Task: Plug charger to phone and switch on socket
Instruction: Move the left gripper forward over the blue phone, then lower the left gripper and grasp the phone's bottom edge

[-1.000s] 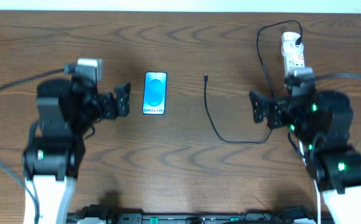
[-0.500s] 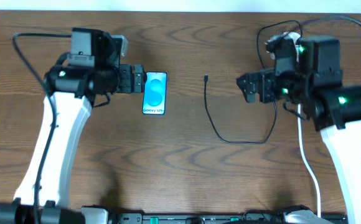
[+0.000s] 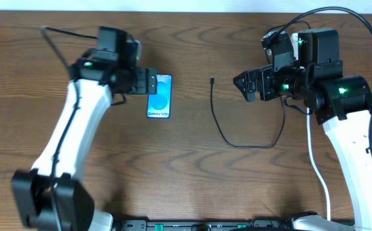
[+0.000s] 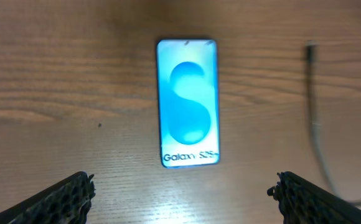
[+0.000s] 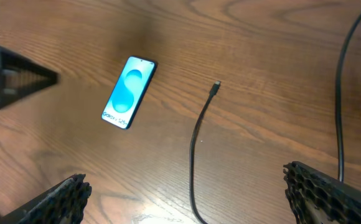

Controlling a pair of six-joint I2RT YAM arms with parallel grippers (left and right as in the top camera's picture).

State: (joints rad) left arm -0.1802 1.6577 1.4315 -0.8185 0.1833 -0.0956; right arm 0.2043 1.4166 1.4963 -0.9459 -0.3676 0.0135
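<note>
The phone (image 3: 160, 97) lies flat on the wooden table, blue screen up, "Galaxy" text at its near end; it also shows in the left wrist view (image 4: 188, 102) and the right wrist view (image 5: 128, 92). The charger (image 3: 221, 125) is a thin black cable curving across the table, its connector tip (image 3: 212, 81) free right of the phone. It also shows in the right wrist view (image 5: 200, 134). My left gripper (image 3: 152, 83) is open, hovering at the phone's left edge. My right gripper (image 3: 242, 85) is open, above the table right of the tip. The socket is hidden behind my right arm.
A white cord (image 3: 317, 173) runs down the right side beside my right arm. A black cable (image 3: 359, 25) loops above that arm. The table's far edge meets a white wall along the top of the overhead view.
My left gripper has moved right and now reaches the phone's left edge. My right gripper has moved left and up toward the connector tip. Phone and charger have not moved.
</note>
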